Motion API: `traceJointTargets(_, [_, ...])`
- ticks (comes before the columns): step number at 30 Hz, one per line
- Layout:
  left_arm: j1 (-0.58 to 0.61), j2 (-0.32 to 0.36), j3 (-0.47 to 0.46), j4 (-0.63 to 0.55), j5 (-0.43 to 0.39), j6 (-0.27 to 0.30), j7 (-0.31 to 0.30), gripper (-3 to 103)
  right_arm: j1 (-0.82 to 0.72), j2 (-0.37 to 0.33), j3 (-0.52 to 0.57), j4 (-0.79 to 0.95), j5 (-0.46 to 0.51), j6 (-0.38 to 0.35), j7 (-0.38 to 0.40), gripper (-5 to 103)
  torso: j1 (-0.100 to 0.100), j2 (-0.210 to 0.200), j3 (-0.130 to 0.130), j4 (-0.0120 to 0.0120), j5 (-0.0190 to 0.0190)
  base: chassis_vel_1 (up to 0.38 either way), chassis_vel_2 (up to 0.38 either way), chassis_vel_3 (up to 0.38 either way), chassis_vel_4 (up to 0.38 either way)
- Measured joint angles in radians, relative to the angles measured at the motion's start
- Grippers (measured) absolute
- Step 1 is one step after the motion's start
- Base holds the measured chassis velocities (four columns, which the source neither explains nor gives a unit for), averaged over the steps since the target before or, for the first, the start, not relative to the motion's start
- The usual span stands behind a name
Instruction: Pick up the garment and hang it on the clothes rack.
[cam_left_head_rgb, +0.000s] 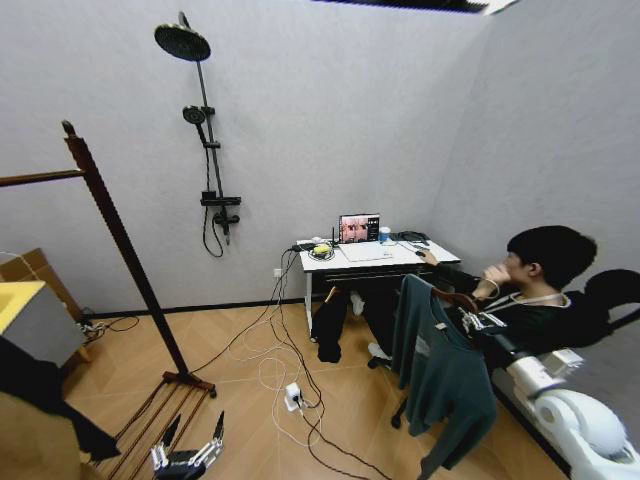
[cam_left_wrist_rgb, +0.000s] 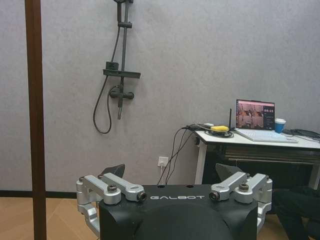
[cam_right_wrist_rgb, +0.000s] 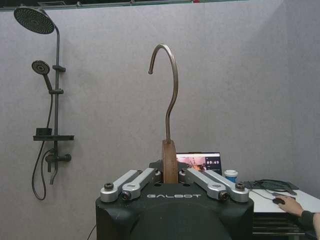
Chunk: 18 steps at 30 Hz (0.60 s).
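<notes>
1. The garment (cam_left_head_rgb: 440, 375), teal-blue on a wooden hanger (cam_right_wrist_rgb: 169, 159), hangs freely in the air well to the right of the clothes rack (cam_left_head_rgb: 120, 240), in front of a seated person's chair.
2. The right hand (cam_right_wrist_rgb: 169, 175) is clamped on the hanger's neck, its fingers closed narrowly either side of the wood; the metal hook (cam_right_wrist_rgb: 167, 85) rises upright above it.
3. The left hand (cam_left_head_rgb: 186, 452) hangs low near the rack's slatted base with its fingers spread wide and nothing between them.
4. The rack's horizontal bar (cam_left_head_rgb: 40, 178) is well apart from the hook, so the hanging is not yet done; the bar's far end runs off the view, so I cannot judge its whole length.
5. Risks, as I judge them: the loose sleeves may swing and catch on the chair or the person; the hanger may twist in the grip, so the hook misses the bar; cables on the floor could snag the base.
6. Containers: a cup (cam_left_head_rgb: 385, 234) stands on the tabletop (cam_left_head_rgb: 400, 258) beside a laptop (cam_left_head_rgb: 359, 229); its contents are hidden.
</notes>
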Motion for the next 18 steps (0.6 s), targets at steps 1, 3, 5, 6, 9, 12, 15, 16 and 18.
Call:
traceJointTargets(1, [0.000,0.000,0.000,0.000,0.000,0.000,0.000,100,0.000,0.002,-0.004,0.001,-0.006,0.000,0.001,9,0.004,0.008,0.004,0.0000,0.0000,0.000,0.000,0.000,0.000])
traceJointTargets(3, [0.000,0.000,0.000,0.000,0.000,0.000,0.000,100,0.000,0.005,-0.007,0.001,-0.012,0.000,0.001,9,0.009,0.018,0.010,0.0000,0.0000,0.000,0.000,0.000,0.000])
traceJointTargets(5, [0.000,0.000,0.000,0.000,0.000,0.000,0.000,100,-0.002,0.008,-0.010,0.001,-0.015,-0.001,0.002,9,0.015,0.030,0.016,0.0000,0.0001,0.000,0.000,0.000,0.000])
traceJointTargets(6, [0.000,0.000,0.000,0.000,0.000,0.000,0.000,100,-0.003,0.010,-0.012,0.002,-0.018,-0.001,0.003,9,0.021,0.043,0.023,0.0000,0.0001,0.000,0.000,0.000,0.000])
traceJointTargets(9, [0.000,0.000,0.000,0.000,0.000,0.000,0.000,100,-0.006,0.013,-0.013,0.003,-0.021,-0.001,0.003,9,0.031,0.064,0.034,0.0000,0.0000,0.000,0.000,0.000,0.000])
traceJointTargets(12, [0.000,0.000,0.000,0.000,0.000,0.000,0.000,100,-0.011,0.015,-0.013,0.006,-0.021,-0.001,0.003,9,0.037,0.076,0.040,0.0000,0.0000,0.000,0.000,0.000,0.000])
traceJointTargets(15, [0.000,0.000,0.000,0.000,0.000,0.000,0.000,100,-0.033,0.028,-0.016,0.024,-0.028,0.000,0.020,9,0.044,0.090,0.047,0.0000,-0.0001,0.000,0.000,0.000,0.000])
traceJointTargets(16, [0.000,0.000,0.000,0.000,0.000,0.000,0.000,100,-0.033,0.028,-0.016,0.024,-0.028,0.000,0.020,9,0.044,0.090,0.047,0.0000,-0.0001,0.000,0.000,0.000,0.000])
traceJointTargets(18, [0.000,0.000,0.000,0.000,0.000,0.000,0.000,100,-0.040,0.040,-0.023,0.028,-0.039,0.002,0.031,9,0.045,0.092,0.048,0.0000,0.0000,0.000,0.000,0.000,0.000])
